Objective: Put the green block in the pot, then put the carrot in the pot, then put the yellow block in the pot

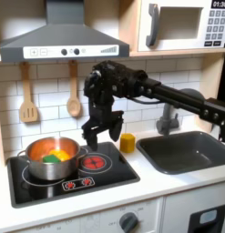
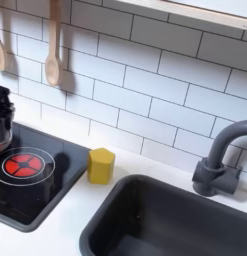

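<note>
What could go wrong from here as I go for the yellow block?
1. The yellow block sits on the counter close to the sink edge; a nudge may tip it in.
2. The gripper hangs above the stove between the pot and the block; a low swing may clip the pot's rim.
3. The pot already holds the green block and something orange, so the yellow block could bounce out if dropped from high up.

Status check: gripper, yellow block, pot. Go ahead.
Gripper open, empty, above stove. Yellow block on counter beside sink. Green block and carrot in pot. Path clear.
</note>
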Motion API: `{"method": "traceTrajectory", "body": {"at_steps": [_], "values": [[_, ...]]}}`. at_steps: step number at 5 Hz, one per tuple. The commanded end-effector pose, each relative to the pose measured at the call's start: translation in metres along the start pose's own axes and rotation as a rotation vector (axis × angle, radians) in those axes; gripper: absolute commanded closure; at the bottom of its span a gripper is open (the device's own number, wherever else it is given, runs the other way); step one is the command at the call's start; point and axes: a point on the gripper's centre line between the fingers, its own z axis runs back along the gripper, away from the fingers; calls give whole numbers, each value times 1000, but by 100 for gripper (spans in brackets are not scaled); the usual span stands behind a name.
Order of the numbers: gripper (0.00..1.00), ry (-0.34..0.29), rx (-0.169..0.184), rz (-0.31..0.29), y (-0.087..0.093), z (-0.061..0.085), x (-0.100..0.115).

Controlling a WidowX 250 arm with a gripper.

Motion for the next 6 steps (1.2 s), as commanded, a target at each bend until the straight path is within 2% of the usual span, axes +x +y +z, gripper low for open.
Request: {"method": "traceTrajectory", "body": {"at_steps": [1, 2, 3, 4, 5, 6], "values": [[0, -2, 23, -48, -42, -9, 10], [0, -23, 46, -43, -57, -12, 12], [0, -48, 40, -12, -67, -14, 19], [0, -53, 39, -7, -73, -16, 25], [0, -38, 40, -1, -79, -26, 24], [0, -40, 32, 14, -81, -29, 29]]}}
